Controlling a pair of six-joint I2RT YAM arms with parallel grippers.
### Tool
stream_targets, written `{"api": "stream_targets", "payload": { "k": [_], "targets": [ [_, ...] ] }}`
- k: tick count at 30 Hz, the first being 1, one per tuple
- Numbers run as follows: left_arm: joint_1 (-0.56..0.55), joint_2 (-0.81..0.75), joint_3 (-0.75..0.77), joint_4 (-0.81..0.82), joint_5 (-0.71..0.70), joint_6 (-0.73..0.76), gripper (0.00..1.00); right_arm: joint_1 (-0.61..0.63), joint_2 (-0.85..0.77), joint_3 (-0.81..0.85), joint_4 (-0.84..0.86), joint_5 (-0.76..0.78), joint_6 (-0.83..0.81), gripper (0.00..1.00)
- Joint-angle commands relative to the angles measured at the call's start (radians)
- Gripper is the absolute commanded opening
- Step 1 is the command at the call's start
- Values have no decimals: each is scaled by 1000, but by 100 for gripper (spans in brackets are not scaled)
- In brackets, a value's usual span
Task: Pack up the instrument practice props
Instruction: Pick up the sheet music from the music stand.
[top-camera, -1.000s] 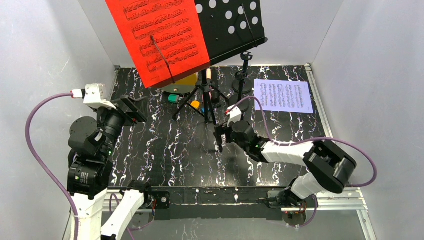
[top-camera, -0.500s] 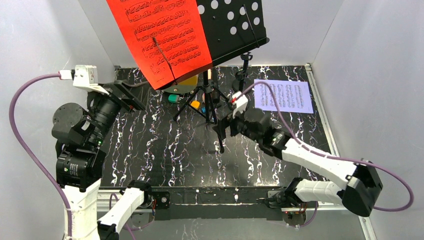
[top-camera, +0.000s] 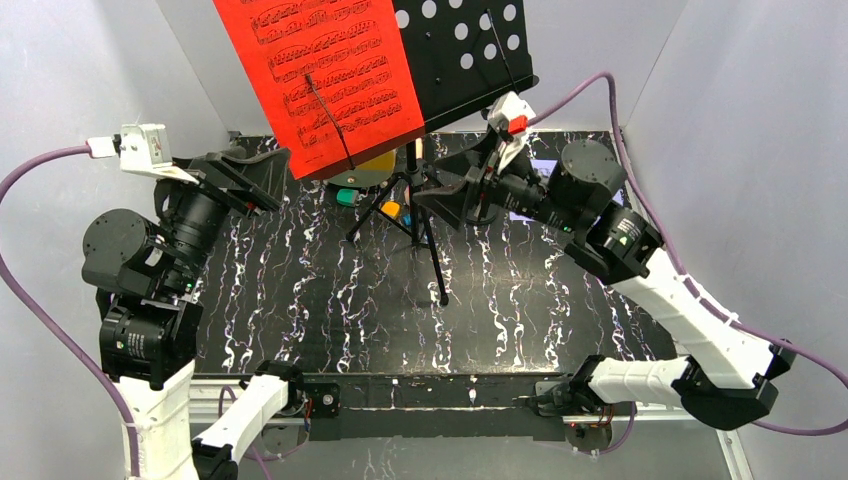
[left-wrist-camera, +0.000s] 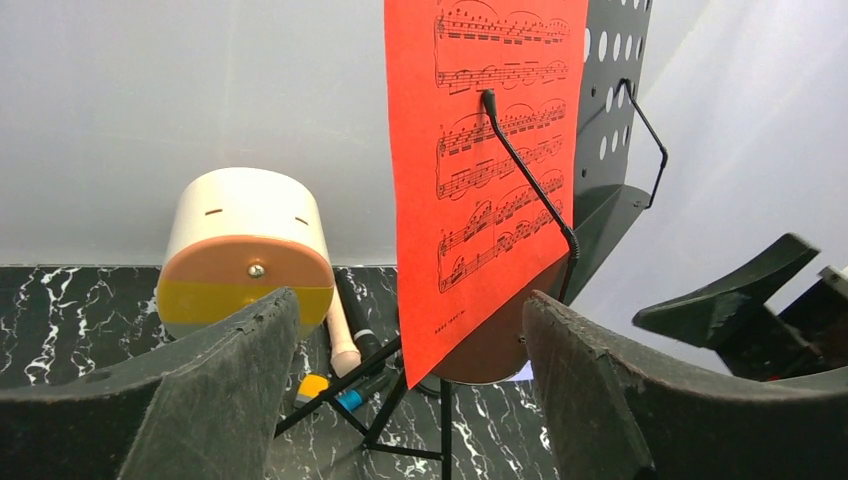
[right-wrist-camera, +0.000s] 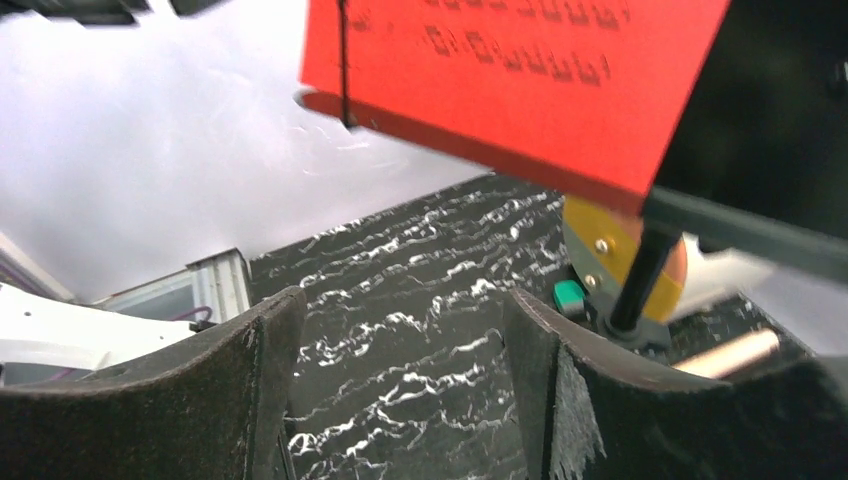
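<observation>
A red sheet-music page (top-camera: 330, 80) rests on the black perforated music rack (top-camera: 465, 55), whose tripod legs (top-camera: 432, 250) stand mid-table. My left gripper (top-camera: 262, 177) hangs open to the left of the page's lower edge and holds nothing. In the left wrist view the red page (left-wrist-camera: 480, 170) hangs beyond the open left gripper (left-wrist-camera: 408, 300), apart from it. My right gripper (top-camera: 440, 200) is open beside the rack's pole, below the shelf. Only table shows between the jaws of the right gripper (right-wrist-camera: 405, 300). A cream microphone (left-wrist-camera: 343, 345) and a black microphone (left-wrist-camera: 355, 320) lie behind the legs.
A cream and yellow round container (left-wrist-camera: 245, 250) lies on its side at the back behind the rack. Small green (top-camera: 345, 197) and orange (top-camera: 391, 210) items sit near the tripod legs. Grey walls close in the left, right and back. My right arm covers the back right corner.
My right arm has lifted from the table's middle and swung back to the rack's underside, its jaws a little narrower. My left gripper has risen and drawn slightly left.
</observation>
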Motion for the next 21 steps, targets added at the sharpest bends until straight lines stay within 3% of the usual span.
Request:
{"api": "stream_targets", "payload": {
  "k": [1, 11, 21],
  "targets": [
    [5, 23, 28, 21, -3, 1, 78, -5, 85, 164, -43, -114, -20, 78],
    [5, 111, 54, 93, 74, -37, 75, 30, 298, 457, -46, -188, -11, 73],
    [5, 158, 31, 143, 91, -68, 73, 53, 393, 562, 64, -121, 10, 61]
  ]
}}
